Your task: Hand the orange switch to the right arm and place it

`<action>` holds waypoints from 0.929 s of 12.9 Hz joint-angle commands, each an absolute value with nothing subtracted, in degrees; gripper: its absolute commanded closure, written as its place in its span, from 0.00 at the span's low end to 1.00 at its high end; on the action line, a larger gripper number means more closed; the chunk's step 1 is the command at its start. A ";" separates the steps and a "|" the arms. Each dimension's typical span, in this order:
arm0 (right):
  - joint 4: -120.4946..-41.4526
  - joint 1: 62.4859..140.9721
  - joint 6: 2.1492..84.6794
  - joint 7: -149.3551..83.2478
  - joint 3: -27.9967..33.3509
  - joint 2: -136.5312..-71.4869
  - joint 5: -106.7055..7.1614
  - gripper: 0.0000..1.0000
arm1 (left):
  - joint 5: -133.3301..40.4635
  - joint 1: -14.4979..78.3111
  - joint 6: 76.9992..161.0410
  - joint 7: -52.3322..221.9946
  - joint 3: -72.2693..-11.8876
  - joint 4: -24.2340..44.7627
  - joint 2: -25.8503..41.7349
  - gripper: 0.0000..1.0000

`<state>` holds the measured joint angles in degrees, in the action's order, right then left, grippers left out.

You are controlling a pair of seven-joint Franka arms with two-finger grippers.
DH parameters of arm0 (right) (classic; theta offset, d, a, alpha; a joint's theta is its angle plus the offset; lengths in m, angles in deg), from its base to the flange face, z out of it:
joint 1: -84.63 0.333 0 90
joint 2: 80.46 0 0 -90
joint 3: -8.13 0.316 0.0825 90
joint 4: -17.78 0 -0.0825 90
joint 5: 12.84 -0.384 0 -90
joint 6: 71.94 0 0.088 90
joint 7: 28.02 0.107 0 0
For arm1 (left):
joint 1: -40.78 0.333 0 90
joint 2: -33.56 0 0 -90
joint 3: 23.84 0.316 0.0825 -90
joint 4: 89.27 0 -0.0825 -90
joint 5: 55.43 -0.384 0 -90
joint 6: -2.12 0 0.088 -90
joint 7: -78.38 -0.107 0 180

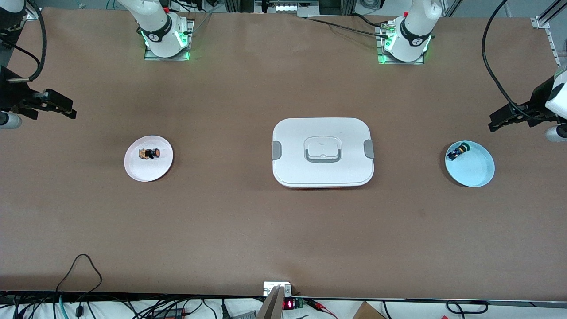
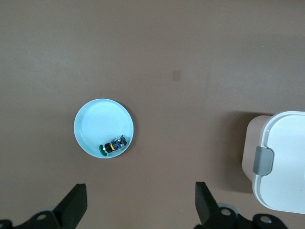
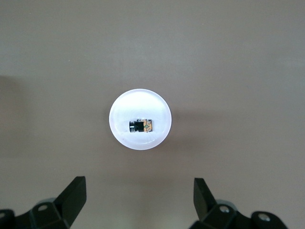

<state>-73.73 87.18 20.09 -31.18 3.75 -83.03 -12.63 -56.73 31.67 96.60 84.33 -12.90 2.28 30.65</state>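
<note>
The orange switch (image 1: 150, 153) lies on its side on a small white plate (image 1: 148, 173) toward the right arm's end of the table. It also shows in the right wrist view (image 3: 141, 126), on that plate (image 3: 139, 107). My right gripper (image 1: 60, 105) hangs open and empty in the air at that end of the table, beside the plate; its open fingers have the plate centred just beyond them in the right wrist view (image 3: 139, 187). My left gripper (image 1: 502, 120) is open and empty in the air at the left arm's end; its wrist view shows it (image 2: 140, 191) apart from everything.
A light blue plate (image 1: 476, 173) at the left arm's end holds a dark blue-and-green small part (image 1: 457, 152), also seen in the left wrist view (image 2: 113, 145). A white lidded box (image 1: 292, 146) with grey clips stands mid-table.
</note>
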 commanded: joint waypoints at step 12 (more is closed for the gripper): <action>-71.60 87.53 17.88 -27.94 3.82 -82.74 -13.37 0.00 | -57.97 31.73 95.81 84.27 -12.85 0.46 29.70 0.00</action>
